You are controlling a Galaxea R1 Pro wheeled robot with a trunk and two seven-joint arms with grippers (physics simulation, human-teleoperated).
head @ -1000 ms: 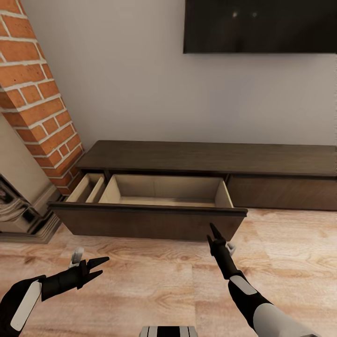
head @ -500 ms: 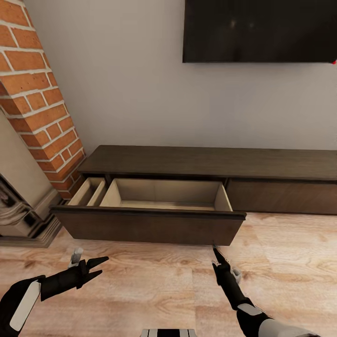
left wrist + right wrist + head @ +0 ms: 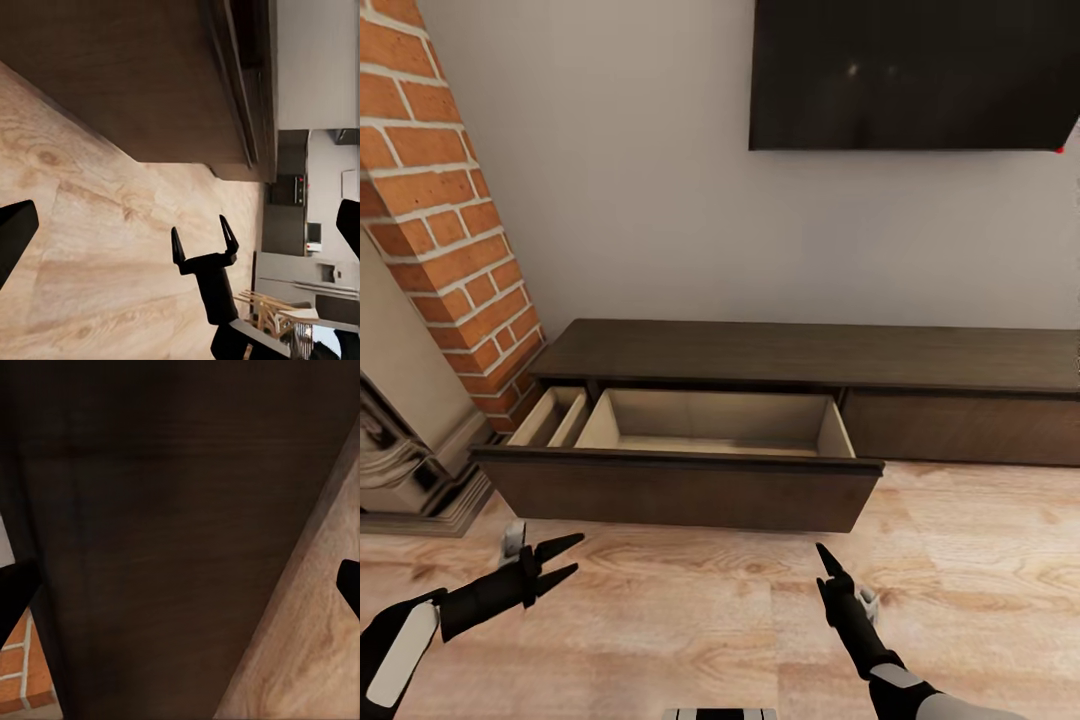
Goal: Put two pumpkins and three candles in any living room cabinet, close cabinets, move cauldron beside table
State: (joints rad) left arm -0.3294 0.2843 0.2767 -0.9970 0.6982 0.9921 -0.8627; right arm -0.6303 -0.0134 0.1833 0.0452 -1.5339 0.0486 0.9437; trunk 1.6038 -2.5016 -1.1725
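Now the cabinet [image 3: 800,355] shows its long drawer [image 3: 680,485] pulled out, interior bare, its length running across the view. Both grippers hang just short of the drawer front over the wooden floor [image 3: 980,560]: left gripper [image 3: 565,562] spread wide, right gripper [image 3: 824,560] also spread, empty. Right sits nearer the front, likely the pusher.

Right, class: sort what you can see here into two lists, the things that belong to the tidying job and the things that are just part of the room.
Belongs to the job:
- cabinet, its big drawer pulled out and holding nothing visible
- left pincer, open
- right pincer

Just part of the room:
- black wall TV
- brick column
- wooden floor
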